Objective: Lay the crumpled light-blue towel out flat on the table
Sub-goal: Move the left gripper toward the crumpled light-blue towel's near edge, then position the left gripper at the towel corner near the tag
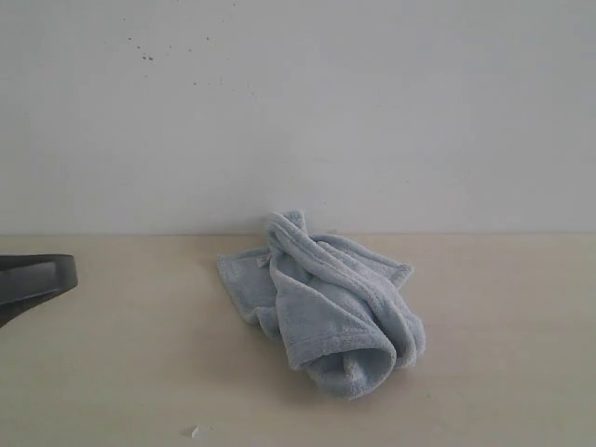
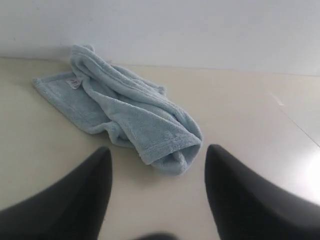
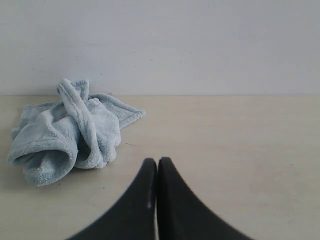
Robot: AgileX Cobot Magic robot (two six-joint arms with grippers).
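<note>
The light-blue towel (image 1: 326, 303) lies crumpled in a heap on the beige table (image 1: 112, 372), near the white wall. Its small white label (image 2: 75, 82) shows at one corner in the left wrist view. My left gripper (image 2: 157, 152) is open, its two dark fingers apart over bare table just short of the towel's (image 2: 125, 115) rolled end, touching nothing. Only a dark tip of that gripper (image 1: 42, 275) shows at the left edge of the exterior view. My right gripper (image 3: 157, 162) is shut and empty, well off to the side of the towel (image 3: 65, 132). It is out of the exterior view.
The plain white wall (image 1: 298, 112) rises right behind the towel. A small white speck (image 1: 194, 431) lies on the table near the front. Bare table (image 3: 240, 140) stretches to both sides of the heap.
</note>
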